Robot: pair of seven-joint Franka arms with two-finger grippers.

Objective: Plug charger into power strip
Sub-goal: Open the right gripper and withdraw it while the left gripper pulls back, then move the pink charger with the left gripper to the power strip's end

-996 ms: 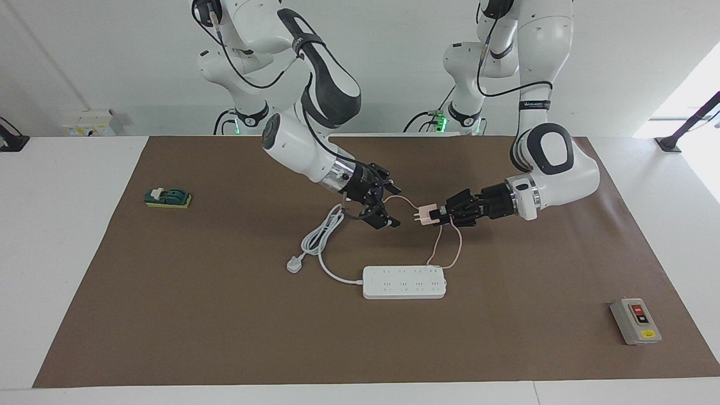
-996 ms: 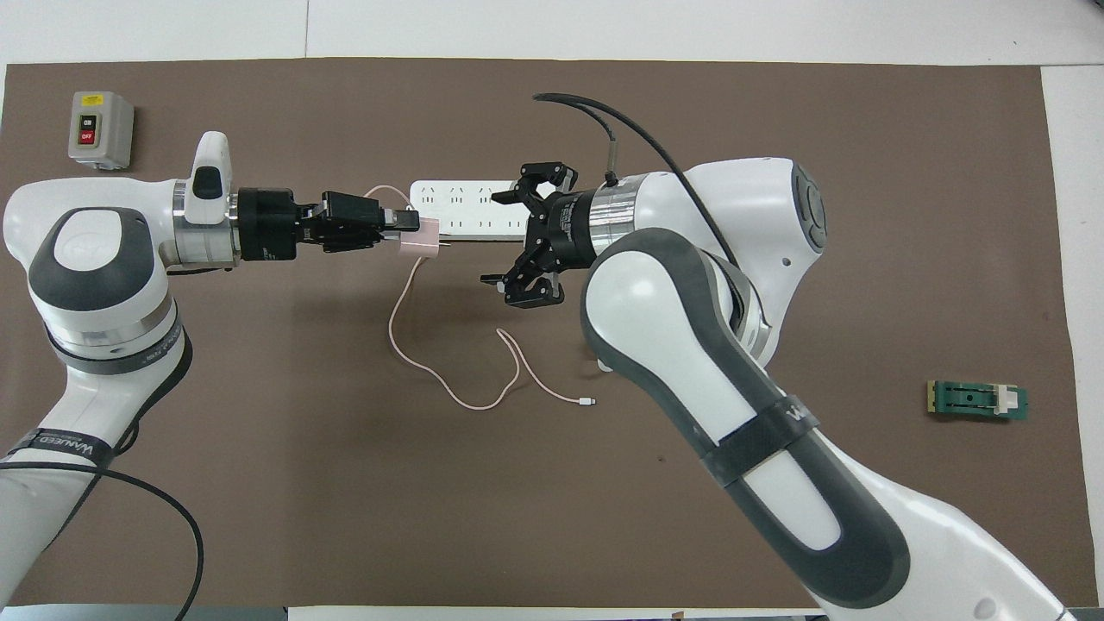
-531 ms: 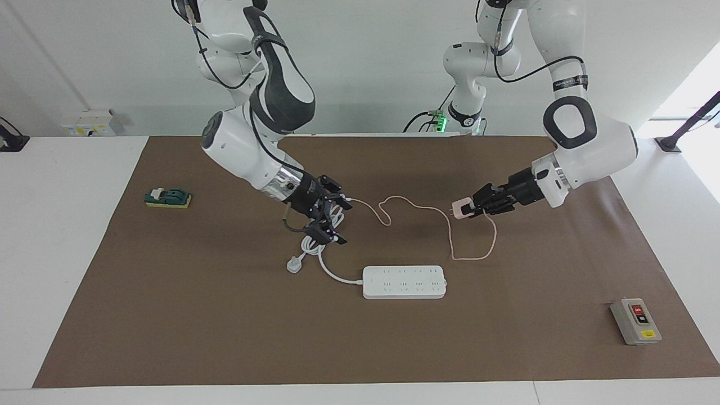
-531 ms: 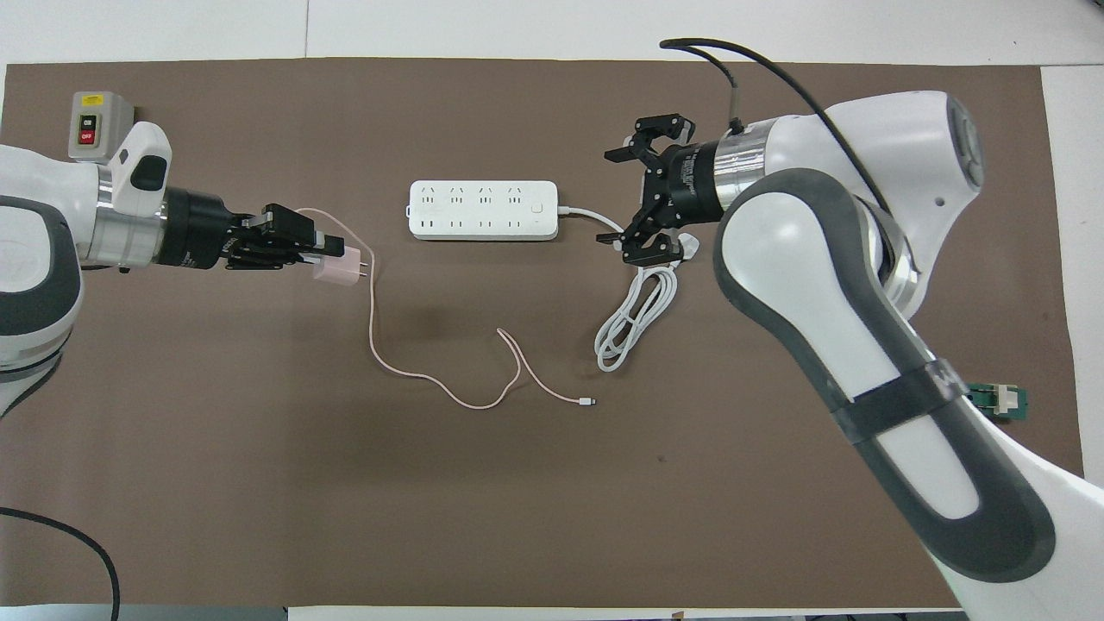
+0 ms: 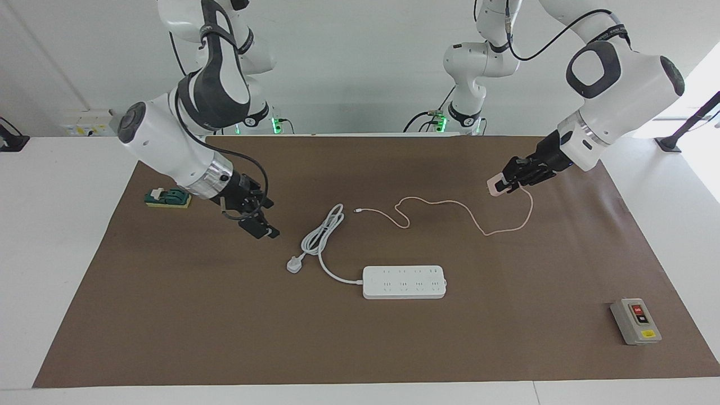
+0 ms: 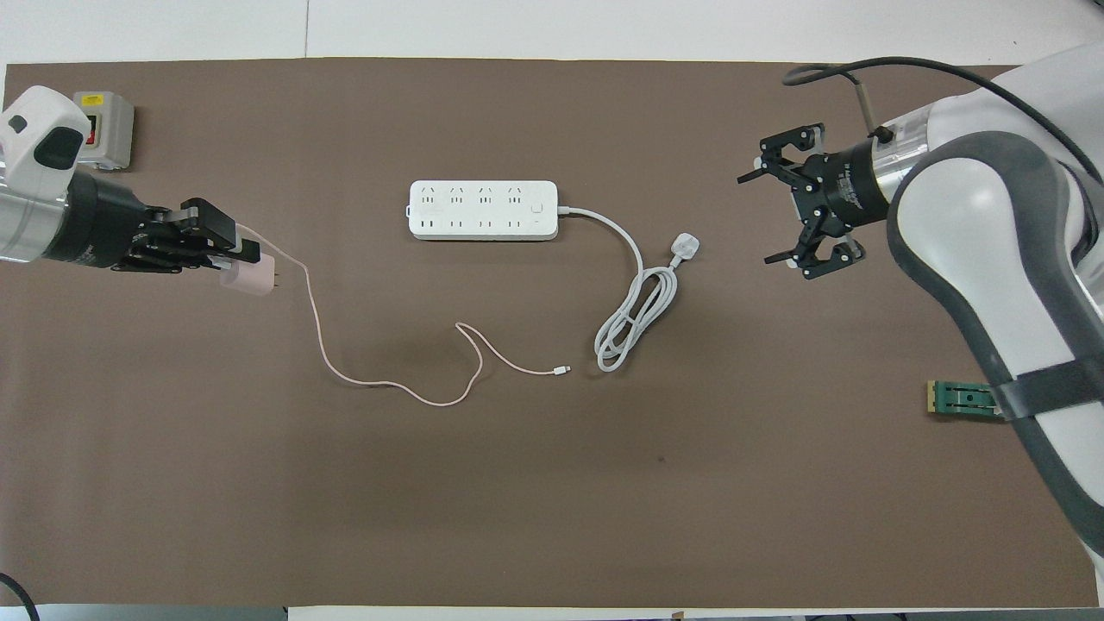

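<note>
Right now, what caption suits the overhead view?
Left pincer holds the pink charger; power strip lies unplugged.

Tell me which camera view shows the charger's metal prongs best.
The overhead view. There the charger, held in the left claw, shows its prongs sticking out sideways against the brown mat. In the facing view the charger is a pale block at the claw's tip; its prongs cannot be made out.

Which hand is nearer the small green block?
The right. The right hand hangs open just beside the small green block, toward the table's middle. The left hand, shut on the pale-pink cube charger, is up at the left arm's end.
</note>
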